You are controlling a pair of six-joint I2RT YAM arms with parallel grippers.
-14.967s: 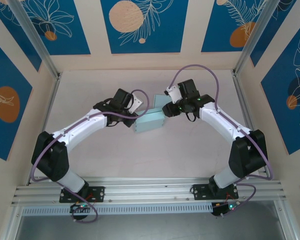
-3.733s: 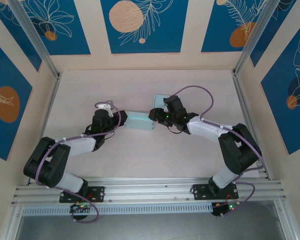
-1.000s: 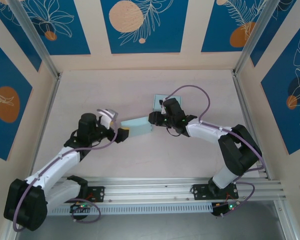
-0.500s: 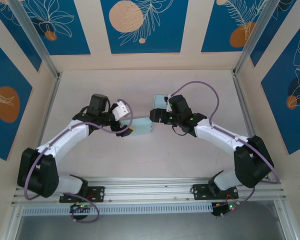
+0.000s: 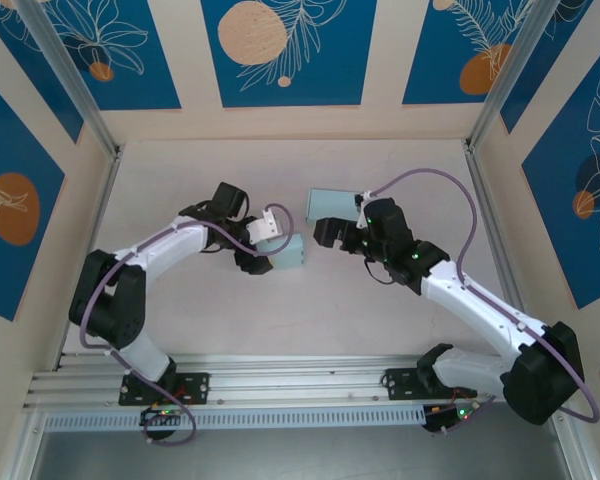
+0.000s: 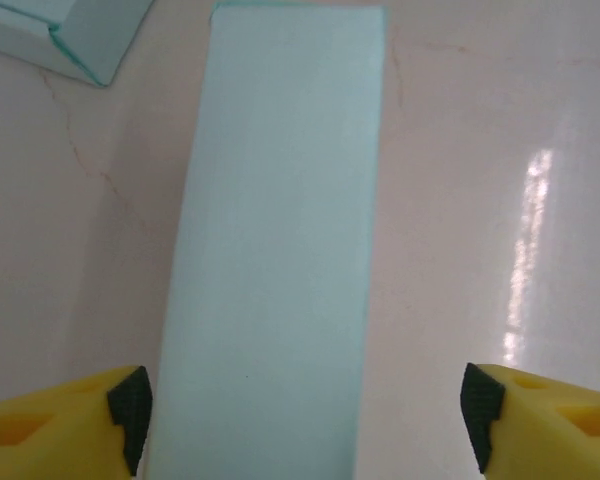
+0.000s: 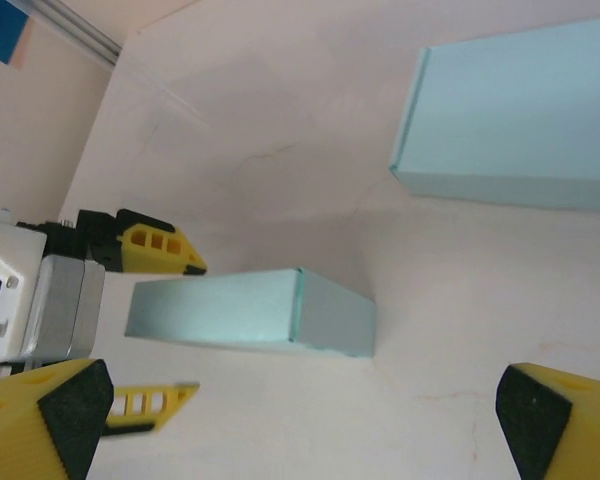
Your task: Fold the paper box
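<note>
Straddling one of two paper boxes (image 5: 288,251) (image 5: 330,203), left tool (image 6: 300,405) stands spread, right tool (image 7: 305,405) likewise.

Pale pinkish matte tabletop (image 5: 280,320) lying flat, with a bright glare streak (image 6: 525,250) and fine hairline cracks (image 6: 75,140) showing close up. Behind it, 3 blue wall panels with white leaf drawings and orange discs (image 5: 288,50). There's 1 silver metal post at the left corner (image 5: 70,75) and 1 at the right (image 5: 510,70). A ribbed aluminium rail (image 5: 300,378) spans the near edge.
</note>
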